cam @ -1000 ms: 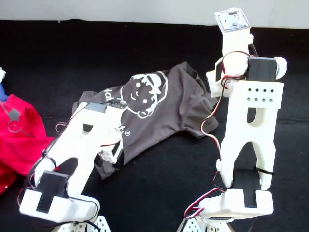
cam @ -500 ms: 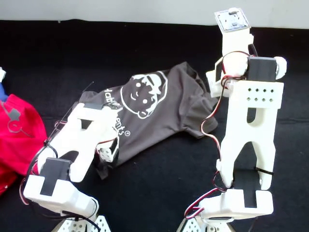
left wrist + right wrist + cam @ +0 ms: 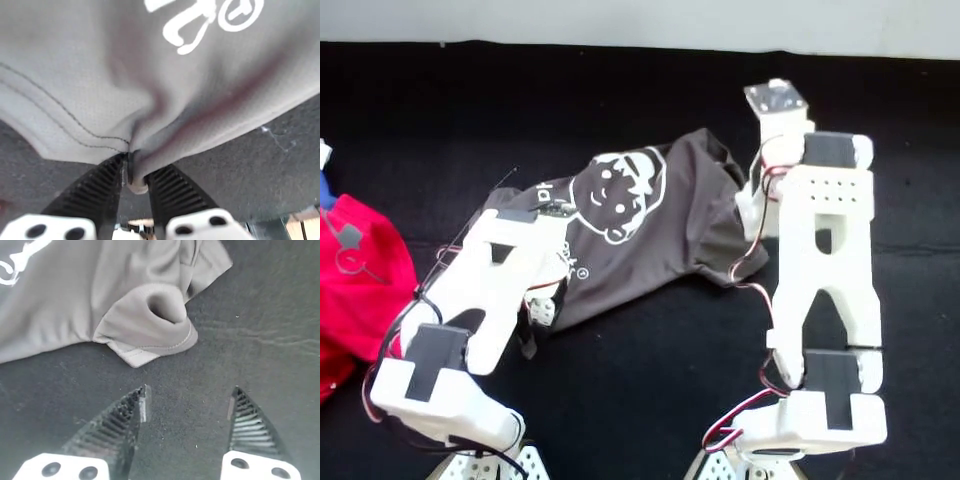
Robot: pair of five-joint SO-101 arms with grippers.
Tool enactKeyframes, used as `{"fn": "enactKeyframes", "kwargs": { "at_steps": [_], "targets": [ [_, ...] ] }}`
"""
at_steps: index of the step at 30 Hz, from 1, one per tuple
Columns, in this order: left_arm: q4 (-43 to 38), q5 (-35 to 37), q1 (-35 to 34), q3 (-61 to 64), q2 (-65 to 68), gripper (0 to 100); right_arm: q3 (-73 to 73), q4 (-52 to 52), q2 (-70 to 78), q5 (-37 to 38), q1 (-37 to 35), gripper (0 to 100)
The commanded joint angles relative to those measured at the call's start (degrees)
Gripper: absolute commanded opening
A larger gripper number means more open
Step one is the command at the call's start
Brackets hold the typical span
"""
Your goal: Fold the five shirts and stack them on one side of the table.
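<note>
A dark grey shirt (image 3: 640,220) with a white cartoon print lies crumpled in the middle of the black table. My left gripper (image 3: 134,175) is shut on a pinched fold of the shirt (image 3: 150,75) near its stitched hem, at the shirt's near left corner (image 3: 542,308). My right gripper (image 3: 187,405) hangs open well above the table, a short way from the shirt's rolled sleeve (image 3: 160,325), with nothing between its fingers. The right arm (image 3: 820,250) stands at the shirt's right side.
A red shirt (image 3: 355,280) lies bunched at the table's left edge, with a bit of blue cloth (image 3: 323,190) behind it. The black table cloth (image 3: 650,390) is bare between the two arm bases and along the back.
The left arm has shifted slightly and closed its gripper on the shirt's near corner. The right arm has swung left and down toward the shirt's sleeve.
</note>
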Motion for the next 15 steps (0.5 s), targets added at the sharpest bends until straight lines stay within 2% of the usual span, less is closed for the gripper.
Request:
{"fn": "enactKeyframes", "kwargs": {
  "at_steps": [1, 5, 11, 15],
  "targets": [
    [-4.84, 0.35, 0.04, -0.92, -0.40, 1, 9.45, -7.78, -2.68, 0.00, 0.57, 24.1],
    [-5.71, 0.35, -3.38, -1.54, -0.48, 1, 17.98, -17.89, -2.42, 0.00, 0.75, 24.1],
    [-5.98, 0.18, -12.70, -2.51, -0.31, 1, 25.98, -32.66, -2.15, -0.35, 0.66, 24.1],
    [-5.98, 0.18, -12.35, -2.42, 0.04, 1, 31.08, -40.13, -2.07, -0.18, 0.57, 24.1]
  ]
}}
